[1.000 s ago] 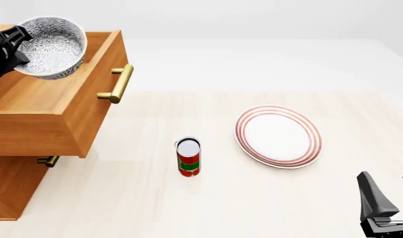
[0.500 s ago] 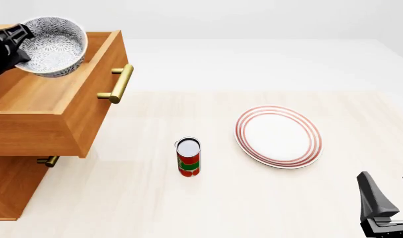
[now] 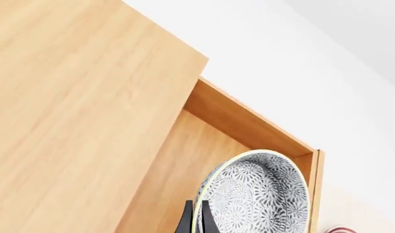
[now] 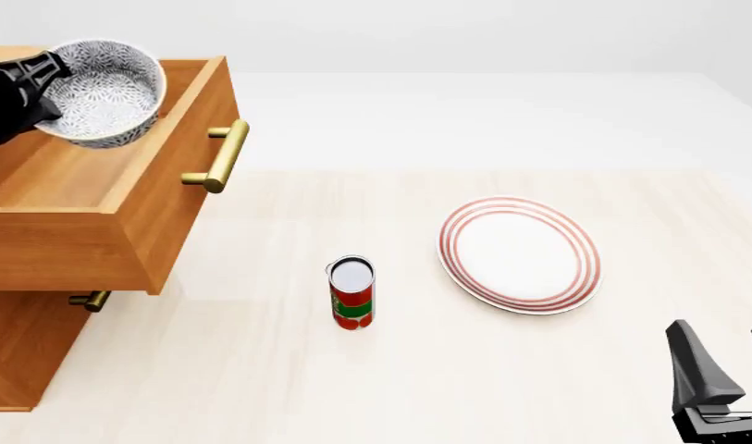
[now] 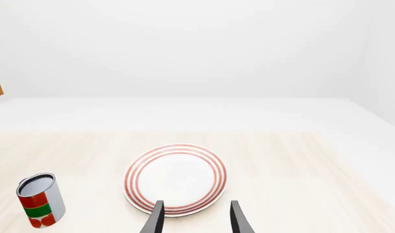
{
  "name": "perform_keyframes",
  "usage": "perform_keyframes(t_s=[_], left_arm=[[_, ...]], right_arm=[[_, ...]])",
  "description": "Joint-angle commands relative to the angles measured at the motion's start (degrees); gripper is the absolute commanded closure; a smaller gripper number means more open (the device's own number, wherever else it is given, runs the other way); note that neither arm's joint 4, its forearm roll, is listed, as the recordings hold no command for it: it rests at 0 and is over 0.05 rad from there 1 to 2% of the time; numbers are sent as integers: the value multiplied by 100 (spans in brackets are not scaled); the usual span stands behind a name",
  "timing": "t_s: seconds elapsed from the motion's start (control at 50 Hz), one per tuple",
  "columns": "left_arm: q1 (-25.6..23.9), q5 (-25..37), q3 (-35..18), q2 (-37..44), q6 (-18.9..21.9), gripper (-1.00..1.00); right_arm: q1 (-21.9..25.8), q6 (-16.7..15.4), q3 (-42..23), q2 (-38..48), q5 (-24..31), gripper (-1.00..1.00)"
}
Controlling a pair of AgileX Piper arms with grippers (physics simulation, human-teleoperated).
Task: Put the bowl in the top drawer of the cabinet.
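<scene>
The blue-grey speckled bowl (image 4: 104,92) hangs tilted over the open top drawer (image 4: 98,185) of the orange-brown cabinet (image 4: 18,347). My left gripper (image 4: 49,79) is shut on the bowl's rim at its left side. In the left wrist view the bowl (image 3: 259,196) sits above the drawer's inside (image 3: 184,170), with both fingers of the left gripper (image 3: 196,221) pinching its rim. The right gripper (image 4: 727,356) stands open at the near right, away from everything; the right wrist view shows the same gripper (image 5: 194,218) with nothing between its fingers.
A red-and-green tin can (image 4: 351,291) stands upright on the table's middle. A white plate with red rings (image 4: 520,254) lies to its right. The brass bar handle (image 4: 221,155) juts out from the drawer front. A smaller handle (image 4: 90,300) shows on the lower drawer.
The bowl and my left gripper have shifted slightly down and to the right over the drawer, with the bowl levelling a little. The right arm has not moved.
</scene>
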Motion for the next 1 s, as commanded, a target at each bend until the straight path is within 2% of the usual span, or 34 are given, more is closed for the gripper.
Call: perform_keyframes(t_s=[0.02, 1.0], left_arm=[[250, -86, 22, 94, 114, 100], [269, -304, 58, 394, 185, 100]], right_arm=[[-11, -3, -6, -28, 11, -100], [-12, -1, -6, -26, 10, -100]])
